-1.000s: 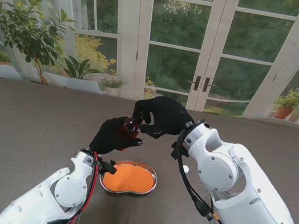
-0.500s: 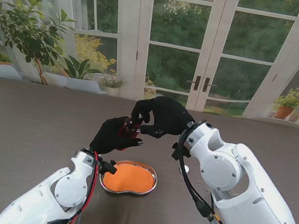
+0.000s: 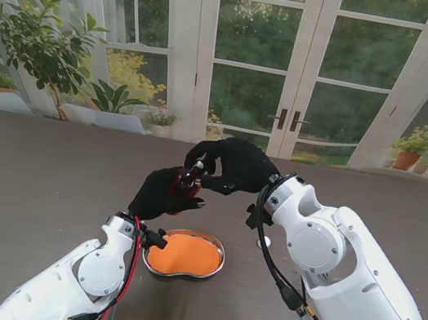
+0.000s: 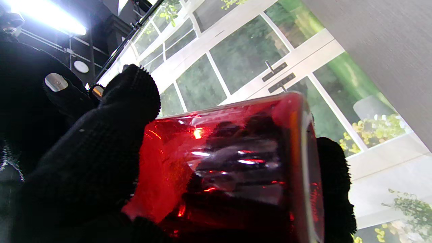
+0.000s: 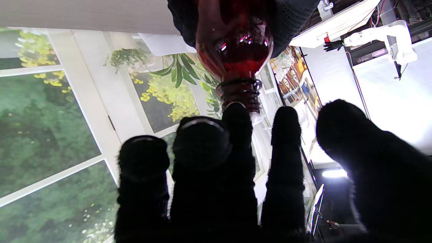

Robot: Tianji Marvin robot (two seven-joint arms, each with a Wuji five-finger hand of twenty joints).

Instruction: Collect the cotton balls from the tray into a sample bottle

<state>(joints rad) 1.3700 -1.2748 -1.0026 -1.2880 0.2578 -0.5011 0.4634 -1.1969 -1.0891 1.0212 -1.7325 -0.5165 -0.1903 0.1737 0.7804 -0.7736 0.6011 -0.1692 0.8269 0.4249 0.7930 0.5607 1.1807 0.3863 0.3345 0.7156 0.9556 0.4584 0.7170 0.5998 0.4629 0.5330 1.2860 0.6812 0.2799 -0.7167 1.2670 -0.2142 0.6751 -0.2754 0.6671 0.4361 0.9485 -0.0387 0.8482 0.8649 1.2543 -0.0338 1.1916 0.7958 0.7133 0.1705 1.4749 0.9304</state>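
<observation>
Stand view: left hand [image 3: 160, 192] fingers around red bottle [image 3: 186, 182], right hand [image 3: 229, 165] fingers at its neck, above brown table [image 3: 38, 170].

A dark grey-brown table [image 3: 36, 178] with a fine woven-looking texture fills the lower part of the stand's view, its far edge running along the foot of the glass doors. Directly on it lies one kidney-shaped metal tray [image 3: 219, 249], set near the middle and nearer to me, its shiny rim showing around an orange inside. In the left wrist view a bare strip of the same tabletop [image 4: 388, 50] shows.
</observation>
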